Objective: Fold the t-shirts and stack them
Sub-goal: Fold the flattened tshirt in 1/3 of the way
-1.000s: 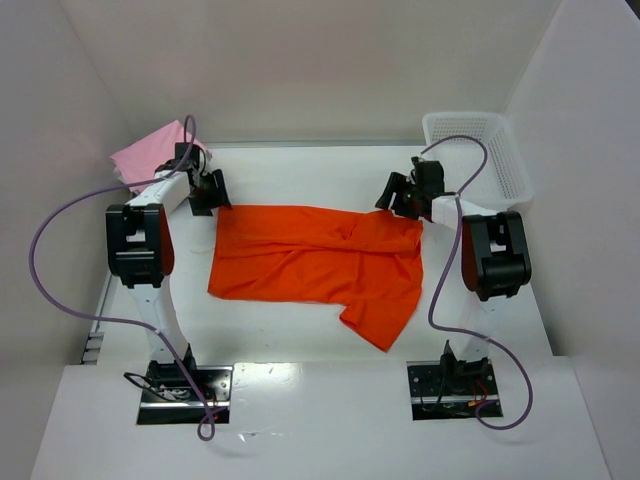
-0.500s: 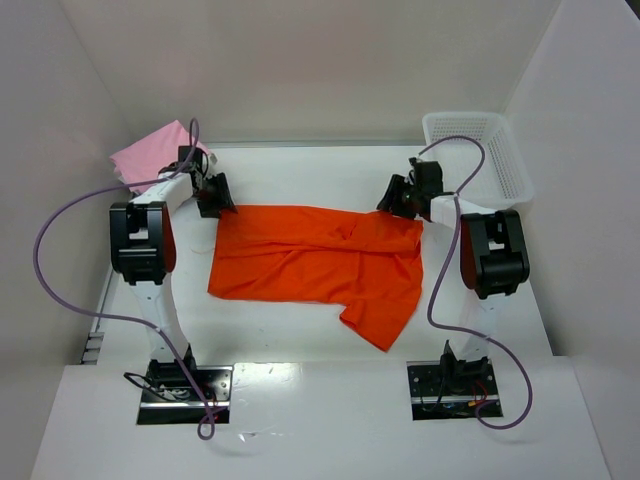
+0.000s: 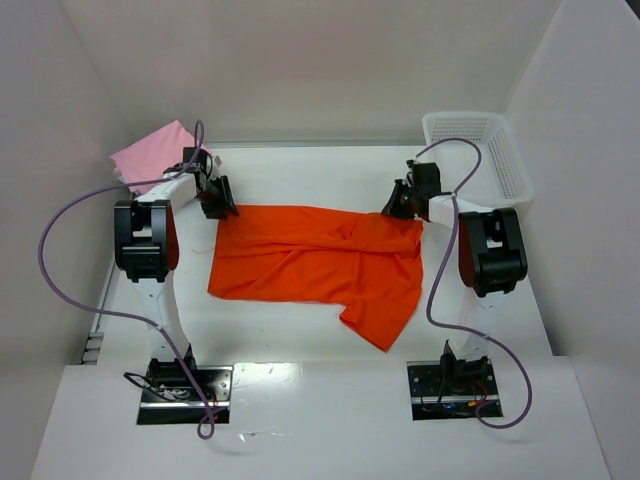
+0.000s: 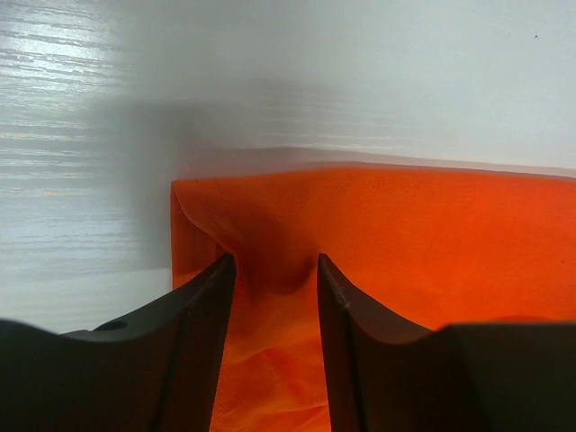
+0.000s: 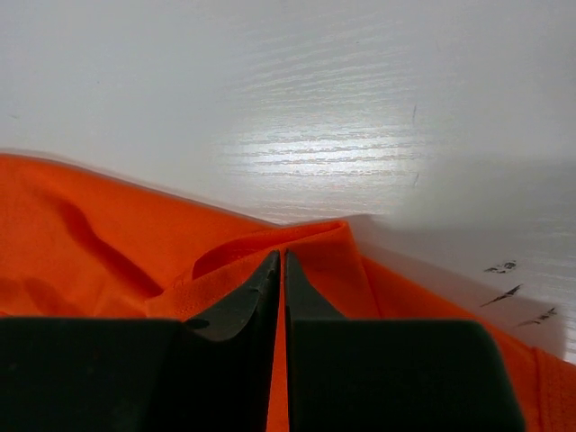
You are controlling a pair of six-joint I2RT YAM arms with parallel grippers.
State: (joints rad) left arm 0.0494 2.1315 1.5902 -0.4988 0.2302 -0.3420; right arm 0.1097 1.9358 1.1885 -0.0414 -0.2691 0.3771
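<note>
Your left fingers (image 4: 202, 333) stand apart, one on each side of a small raised ridge of the orange t-shirt (image 4: 405, 234), right at the shirt's far left corner. The cloth bulges up between them, but from the wrist view you cannot tell whether the tips are pressing it. Your right fingers (image 5: 243, 310) are pressed together, with nothing pinched between them and the same orange cloth beneath the tips. This is on the shirt's far edge, near its right corner, and the fabric rucks up into a little peak just ahead of the tips.

From above, you see both arms reaching forward along the sides of the desk (image 3: 320, 175), with their wrists turned inward toward the shirt. The orange t-shirt lies spread across the middle of the desk between the two arms. It is mostly flat, with one flap trailing toward the near right and a soft crease right of its middle.

The pink t-shirt (image 3: 150, 152) lies in the far left corner, just behind your left wrist and apart from the orange one. A white mesh basket (image 3: 470, 116) sits in the far right corner against the wall, apart from the orange cloth. A purple cable (image 3: 60, 230) loops out from each arm.
</note>
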